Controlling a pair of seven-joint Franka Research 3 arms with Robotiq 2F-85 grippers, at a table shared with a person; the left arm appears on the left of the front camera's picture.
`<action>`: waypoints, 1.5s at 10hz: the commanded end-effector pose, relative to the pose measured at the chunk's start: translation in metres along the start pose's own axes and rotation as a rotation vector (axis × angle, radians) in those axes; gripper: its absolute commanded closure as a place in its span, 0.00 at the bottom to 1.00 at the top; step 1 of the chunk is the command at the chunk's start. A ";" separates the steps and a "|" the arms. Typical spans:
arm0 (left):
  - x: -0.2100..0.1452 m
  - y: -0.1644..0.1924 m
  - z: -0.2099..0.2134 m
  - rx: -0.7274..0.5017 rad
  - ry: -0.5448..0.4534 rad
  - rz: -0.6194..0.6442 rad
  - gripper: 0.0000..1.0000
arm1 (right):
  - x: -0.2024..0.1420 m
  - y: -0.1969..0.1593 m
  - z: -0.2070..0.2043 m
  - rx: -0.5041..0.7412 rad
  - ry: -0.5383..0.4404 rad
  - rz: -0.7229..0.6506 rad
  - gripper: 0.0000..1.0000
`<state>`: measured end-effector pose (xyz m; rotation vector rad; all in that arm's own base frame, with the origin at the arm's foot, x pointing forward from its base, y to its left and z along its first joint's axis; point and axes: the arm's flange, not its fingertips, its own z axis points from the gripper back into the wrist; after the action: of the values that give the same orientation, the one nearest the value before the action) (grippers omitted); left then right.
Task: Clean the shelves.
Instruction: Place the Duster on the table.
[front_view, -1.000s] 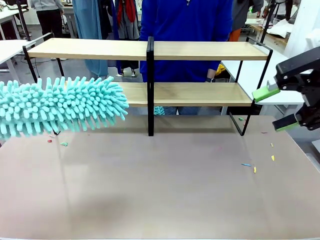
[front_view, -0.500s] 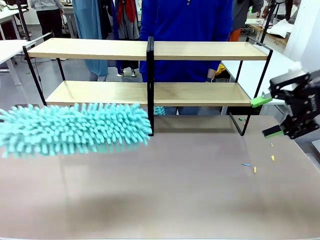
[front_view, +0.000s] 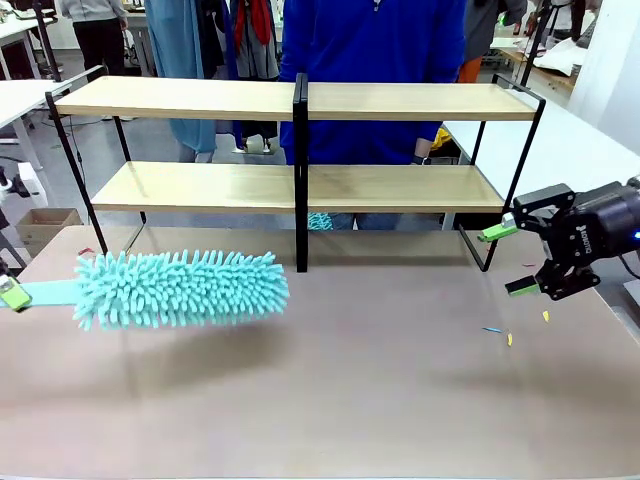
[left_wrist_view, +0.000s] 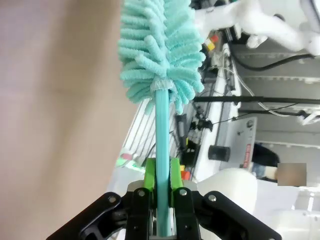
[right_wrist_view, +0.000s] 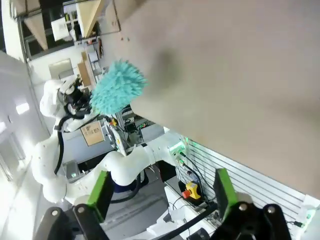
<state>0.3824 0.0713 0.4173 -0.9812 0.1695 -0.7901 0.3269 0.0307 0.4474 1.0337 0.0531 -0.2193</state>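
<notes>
Front view: the left gripper (left_wrist_view: 160, 185), jaws pinching the duster (front_view: 180, 289) handle, should lower the duster onto the tabletop (front_view: 350, 400) and let it go. Far right, the right gripper (front_view: 510, 260) hangs spread, empty. Left arm cut off.

The left gripper (left_wrist_view: 161, 182) is clamped on the thin teal handle (left_wrist_view: 161, 140) of a duster, green pads (left_wrist_view: 150, 175) pressed against both sides. The handle runs straight up to the fluffy teal head (left_wrist_view: 160, 47), which hangs over the tabletop. White robot parts (left_wrist_view: 260, 25) and cables sit beyond.
</notes>
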 end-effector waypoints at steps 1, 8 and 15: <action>-0.006 0.010 -0.011 0.006 0.061 -0.052 0.87 | -0.009 0.006 0.007 -0.002 0.007 0.016 0.00; -0.015 0.011 0.029 0.263 -0.039 0.043 0.00 | -0.010 0.009 0.009 0.010 0.005 0.020 0.00; -0.033 -0.031 0.090 -0.266 -0.781 0.358 0.00 | -0.036 0.047 0.072 0.394 -0.095 -0.048 0.00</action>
<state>0.3872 0.1498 0.4798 -1.2910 -0.1863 -0.0960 0.3078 -0.0011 0.5128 1.3856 -0.0252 -0.3291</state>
